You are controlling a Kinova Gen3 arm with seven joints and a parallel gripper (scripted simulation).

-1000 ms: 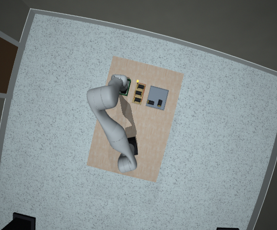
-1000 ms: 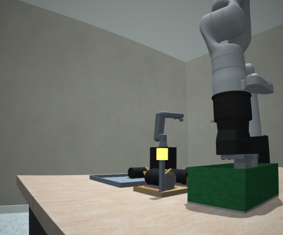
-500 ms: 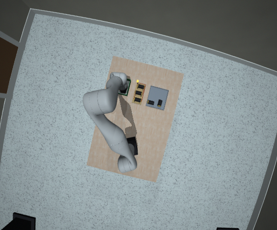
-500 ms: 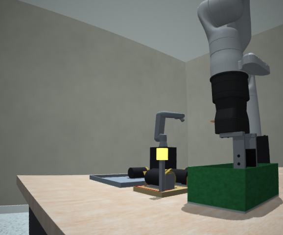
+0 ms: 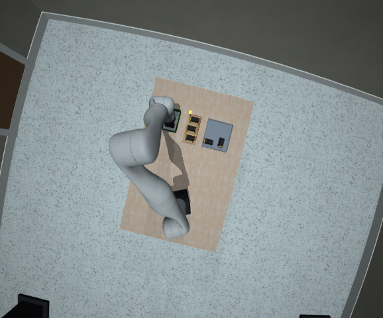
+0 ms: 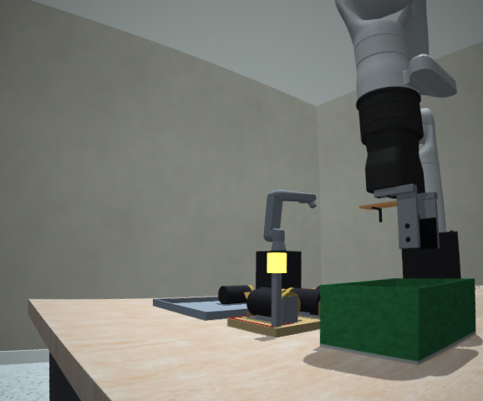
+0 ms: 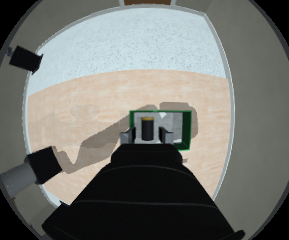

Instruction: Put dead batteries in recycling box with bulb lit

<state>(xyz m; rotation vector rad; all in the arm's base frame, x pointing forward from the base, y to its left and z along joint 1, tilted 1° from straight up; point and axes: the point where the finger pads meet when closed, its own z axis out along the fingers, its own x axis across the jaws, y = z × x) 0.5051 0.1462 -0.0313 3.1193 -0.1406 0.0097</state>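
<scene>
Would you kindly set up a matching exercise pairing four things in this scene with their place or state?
Things:
1. Square yellow bulb
2. Robot's two-finger hand
3. Dark green open-topped recycling box
4. Flat grey tray

Places or states:
A. Carries two loose black batteries
B. Lit, on a grey post at the holder
C. Open and empty, poised above the box
D. Standing on the wooden table, a black battery lying inside

Pairs: 1-B, 2-C, 3-D, 4-A
</scene>
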